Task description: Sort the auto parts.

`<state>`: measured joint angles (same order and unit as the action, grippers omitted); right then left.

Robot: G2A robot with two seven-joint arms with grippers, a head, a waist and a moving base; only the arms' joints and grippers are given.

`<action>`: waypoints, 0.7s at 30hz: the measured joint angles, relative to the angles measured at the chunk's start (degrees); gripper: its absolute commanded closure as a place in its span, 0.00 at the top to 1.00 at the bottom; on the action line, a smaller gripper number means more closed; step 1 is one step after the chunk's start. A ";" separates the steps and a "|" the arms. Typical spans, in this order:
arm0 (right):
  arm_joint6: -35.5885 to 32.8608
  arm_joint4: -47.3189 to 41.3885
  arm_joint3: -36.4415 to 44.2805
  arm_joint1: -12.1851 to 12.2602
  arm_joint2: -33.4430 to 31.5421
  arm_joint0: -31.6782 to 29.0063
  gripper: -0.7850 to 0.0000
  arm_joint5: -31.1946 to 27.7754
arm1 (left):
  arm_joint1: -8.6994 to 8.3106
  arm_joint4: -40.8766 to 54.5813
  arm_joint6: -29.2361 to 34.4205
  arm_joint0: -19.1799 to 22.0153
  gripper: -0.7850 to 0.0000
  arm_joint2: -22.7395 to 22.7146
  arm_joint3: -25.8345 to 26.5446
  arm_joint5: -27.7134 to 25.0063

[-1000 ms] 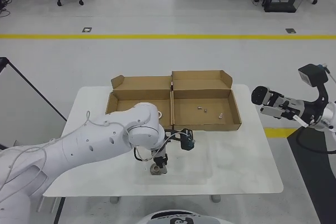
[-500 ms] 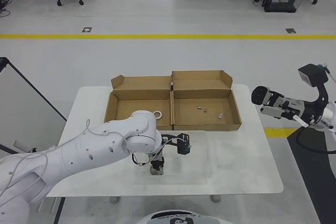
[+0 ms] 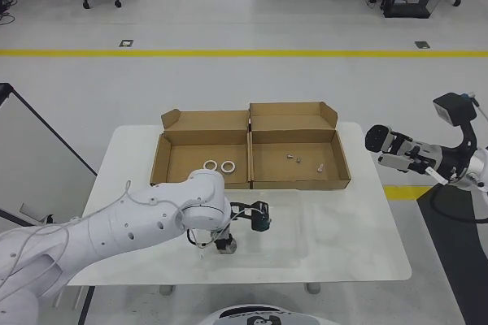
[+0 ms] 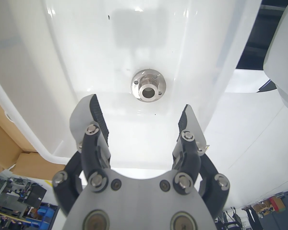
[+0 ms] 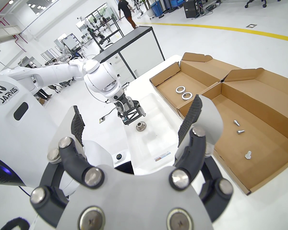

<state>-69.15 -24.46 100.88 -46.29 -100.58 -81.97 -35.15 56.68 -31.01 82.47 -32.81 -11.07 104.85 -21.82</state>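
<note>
Top view. Editor: How far along was the sorting?

Photographer: Two rings (image 3: pixel 211 165) lay in one cardboard box (image 3: pixel 183 154), three bolts (image 5: pixel 240 132) in its neighbour (image 3: pixel 309 154). A flanged hub (image 4: pixel 148 88), apparently the last part, sat in the white tray (image 4: pixel 144 37) on the counter (image 3: pixel 350 236), just beyond the left arm's (image 3: pixel 130 223) wide, empty jaws. The right arm's (image 3: pixel 423 158) jaws, also wide, hung well off the counter.

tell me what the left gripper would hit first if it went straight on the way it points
Most likely the flanged metal hub, lying just ahead of the open left gripper on the white tray; depth is unclear.
</note>
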 measured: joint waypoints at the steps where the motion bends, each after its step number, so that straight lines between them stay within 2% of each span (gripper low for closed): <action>1: 0.00 0.00 0.00 0.00 0.00 0.00 1.00 0.00 | 0.13 -0.31 0.15 0.03 0.75 0.43 -0.19 0.15; 15: 0.00 0.00 0.00 0.00 0.00 0.00 1.00 0.00 | 3.04 -3.43 1.08 -2.82 0.65 1.33 -3.01 1.07; 19: 0.00 0.00 0.00 0.00 0.00 0.00 1.00 0.00 | 3.80 -4.00 1.08 -3.65 0.65 1.33 -4.26 1.07; 21: 0.00 0.00 0.00 0.00 0.00 0.00 1.00 0.00 | 4.13 -4.11 1.06 -3.97 0.61 1.33 -4.78 1.05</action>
<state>-69.15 -24.46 100.88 -46.29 -100.58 -81.97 -35.15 60.81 -35.12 83.53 -36.78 -9.74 100.07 -20.77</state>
